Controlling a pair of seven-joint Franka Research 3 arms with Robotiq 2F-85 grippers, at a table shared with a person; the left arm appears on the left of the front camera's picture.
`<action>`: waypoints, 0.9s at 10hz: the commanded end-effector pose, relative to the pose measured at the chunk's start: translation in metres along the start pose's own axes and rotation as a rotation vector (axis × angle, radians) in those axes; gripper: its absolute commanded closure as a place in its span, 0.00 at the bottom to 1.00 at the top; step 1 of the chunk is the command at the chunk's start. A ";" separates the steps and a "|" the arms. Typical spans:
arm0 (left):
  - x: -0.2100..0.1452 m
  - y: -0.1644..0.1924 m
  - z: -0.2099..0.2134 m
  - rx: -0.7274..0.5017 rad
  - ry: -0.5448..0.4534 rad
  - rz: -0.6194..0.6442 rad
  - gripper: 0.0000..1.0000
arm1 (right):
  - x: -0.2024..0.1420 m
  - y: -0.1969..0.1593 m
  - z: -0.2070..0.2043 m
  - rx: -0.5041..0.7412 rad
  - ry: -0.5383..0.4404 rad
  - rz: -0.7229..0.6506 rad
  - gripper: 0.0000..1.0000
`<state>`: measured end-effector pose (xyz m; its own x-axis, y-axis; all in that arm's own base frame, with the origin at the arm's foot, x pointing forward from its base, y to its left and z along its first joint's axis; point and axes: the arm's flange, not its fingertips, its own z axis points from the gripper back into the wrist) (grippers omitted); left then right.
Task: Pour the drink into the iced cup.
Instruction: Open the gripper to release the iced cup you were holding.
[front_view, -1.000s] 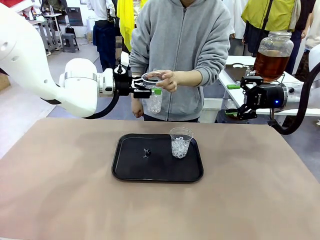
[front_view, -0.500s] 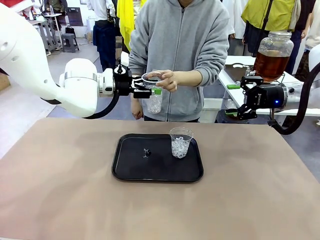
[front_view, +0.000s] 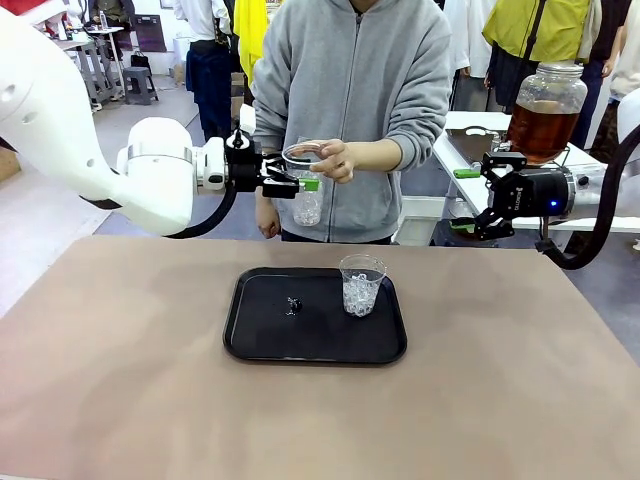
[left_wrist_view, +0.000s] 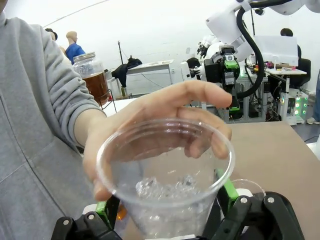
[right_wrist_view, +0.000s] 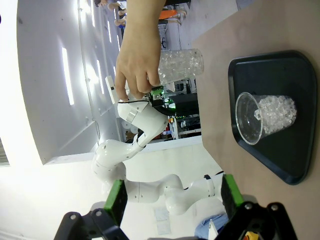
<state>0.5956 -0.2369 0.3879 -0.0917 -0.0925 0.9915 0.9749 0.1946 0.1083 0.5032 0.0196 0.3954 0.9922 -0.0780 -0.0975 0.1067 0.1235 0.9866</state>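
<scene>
Bright, even light comes from overhead. The table (front_view: 120, 380) carries only soft shadows, and the tray (front_view: 260, 340) has a faint sheen. In the left wrist view the background is washed white and the near cup (left_wrist_view: 165, 170) is slightly soft. In the right wrist view glare blows out the left side and the edges bend.

The left gripper (front_view: 303, 177) has let go: its jaws, clamped a moment ago on the raised cup of ice (front_view: 308, 203), now stand spread, with the green pads (left_wrist_view: 227, 192) on either side of the cup's wall in the left wrist view. The cup now hangs from the person's hand (front_view: 333, 160), which grips its rim. The cup and the person's grey-hooded body (front_view: 350, 90) have both drifted slightly left.
</scene>
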 end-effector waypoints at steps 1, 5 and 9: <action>-0.004 0.000 0.012 0.002 -0.023 0.048 0.00 | 0.000 0.001 0.000 -0.002 -0.006 0.001 0.00; -0.012 -0.011 0.063 -0.008 0.001 0.068 0.00 | 0.000 0.001 0.000 -0.002 -0.006 0.001 0.00; -0.034 -0.041 0.136 -0.028 -0.031 0.042 0.00 | 0.000 0.001 0.000 -0.002 -0.006 0.001 0.00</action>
<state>0.5466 -0.1216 0.3612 -0.0294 -0.0711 0.9970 0.9813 0.1880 0.0424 0.5032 0.0194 0.3953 0.9921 -0.0786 -0.0978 0.1070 0.1234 0.9866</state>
